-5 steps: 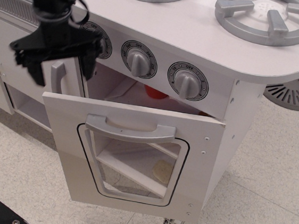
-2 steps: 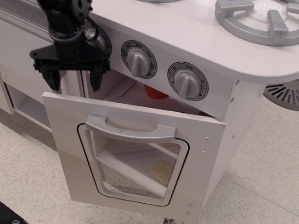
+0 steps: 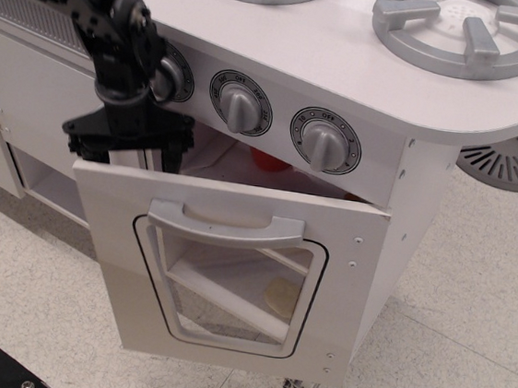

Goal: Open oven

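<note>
Gripper (image 3: 126,152) fingertips drop behind the oven (image 3: 232,275) door's top edge; spread unreadable. Arm (image 3: 85,0) cut off at top-left. Red object (image 3: 270,161) inside mostly hidden. Dial (image 3: 171,75) partly covered.

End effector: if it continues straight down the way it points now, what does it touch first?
Most likely the top edge of the oven door, near its left corner. The end effector points down just above that edge, though depth is unclear.
</note>
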### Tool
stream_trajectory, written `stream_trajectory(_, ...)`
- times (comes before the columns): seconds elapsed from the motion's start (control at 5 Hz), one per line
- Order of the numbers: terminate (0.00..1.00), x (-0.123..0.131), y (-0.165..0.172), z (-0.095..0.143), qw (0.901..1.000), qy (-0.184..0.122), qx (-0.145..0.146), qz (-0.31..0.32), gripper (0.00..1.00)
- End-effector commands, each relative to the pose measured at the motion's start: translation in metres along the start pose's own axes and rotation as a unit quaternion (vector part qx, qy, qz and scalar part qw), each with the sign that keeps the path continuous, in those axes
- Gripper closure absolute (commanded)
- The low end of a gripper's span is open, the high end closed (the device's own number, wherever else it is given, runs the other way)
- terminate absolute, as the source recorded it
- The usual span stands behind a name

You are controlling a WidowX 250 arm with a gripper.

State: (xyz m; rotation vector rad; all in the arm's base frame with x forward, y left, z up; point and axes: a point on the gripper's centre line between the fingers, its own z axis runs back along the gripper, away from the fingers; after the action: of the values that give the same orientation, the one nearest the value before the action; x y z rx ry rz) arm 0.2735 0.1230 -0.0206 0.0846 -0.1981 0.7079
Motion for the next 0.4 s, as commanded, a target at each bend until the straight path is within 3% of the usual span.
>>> stream_trajectory(0.0,0.0,-0.054,-0.012,0.013,0.9994,0.019,0.001,0.03,0.0)
stream_trajectory(0.2,0.0,-0.076,-0.02,0.012,0.9968,0.048,-0.005,0.063,0.0)
